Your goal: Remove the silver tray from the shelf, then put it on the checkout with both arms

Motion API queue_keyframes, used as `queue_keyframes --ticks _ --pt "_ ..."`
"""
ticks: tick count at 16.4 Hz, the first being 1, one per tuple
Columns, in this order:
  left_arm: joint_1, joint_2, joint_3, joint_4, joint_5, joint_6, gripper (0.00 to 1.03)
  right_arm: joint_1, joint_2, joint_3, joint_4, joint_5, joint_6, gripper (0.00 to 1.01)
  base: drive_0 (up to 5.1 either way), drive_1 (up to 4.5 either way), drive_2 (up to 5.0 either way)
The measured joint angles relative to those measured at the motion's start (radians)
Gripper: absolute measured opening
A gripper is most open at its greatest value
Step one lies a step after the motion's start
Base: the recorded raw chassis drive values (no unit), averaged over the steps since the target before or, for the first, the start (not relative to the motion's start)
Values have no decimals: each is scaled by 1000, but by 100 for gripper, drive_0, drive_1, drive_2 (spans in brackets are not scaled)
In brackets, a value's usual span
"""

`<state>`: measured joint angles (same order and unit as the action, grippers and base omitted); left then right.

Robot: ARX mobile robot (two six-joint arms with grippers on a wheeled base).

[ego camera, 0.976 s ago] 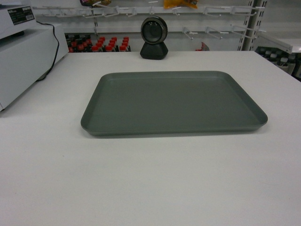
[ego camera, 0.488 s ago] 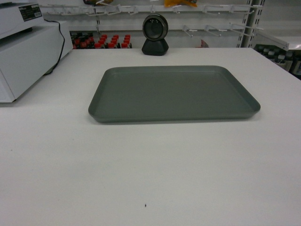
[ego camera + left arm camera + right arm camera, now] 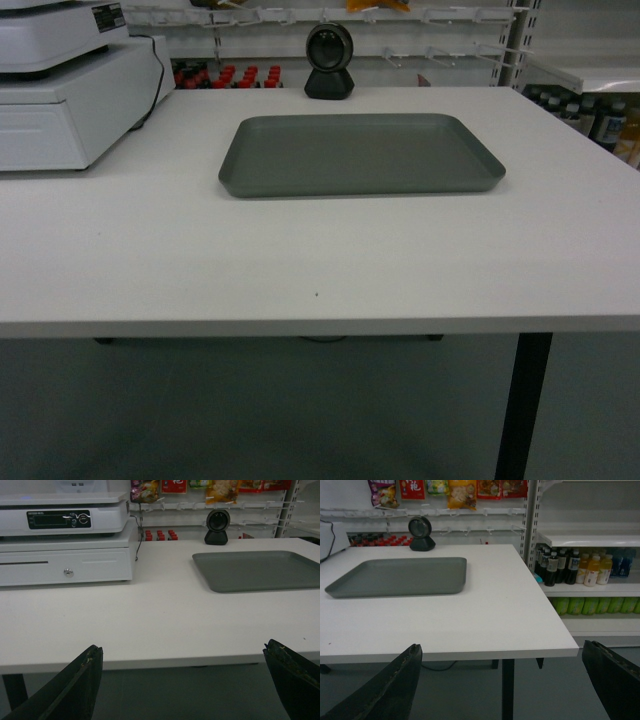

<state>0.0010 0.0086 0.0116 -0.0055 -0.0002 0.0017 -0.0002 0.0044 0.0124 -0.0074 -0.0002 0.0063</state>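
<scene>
Evidently the head camera had drawn back within the last second: the near table (image 3: 300, 300) edge and a black leg had come into view, and the silver tray (image 3: 360, 155) looked smaller. The tray lay flat toward the table's far edge, before a black scanner (image 3: 329, 62), the cash register (image 3: 70, 90) at the far left corner. The left end effector (image 3: 185, 685) and right end effector (image 3: 505, 685) hung released, fingers spread wide, short of the near edge. The placement looked finished.
</scene>
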Motion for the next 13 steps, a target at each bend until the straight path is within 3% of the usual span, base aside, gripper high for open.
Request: queue_keyframes --ticks 13 --pt "0 0 0 1 0 0 98 0 0 0 3 0 0 98 1 -432 434"
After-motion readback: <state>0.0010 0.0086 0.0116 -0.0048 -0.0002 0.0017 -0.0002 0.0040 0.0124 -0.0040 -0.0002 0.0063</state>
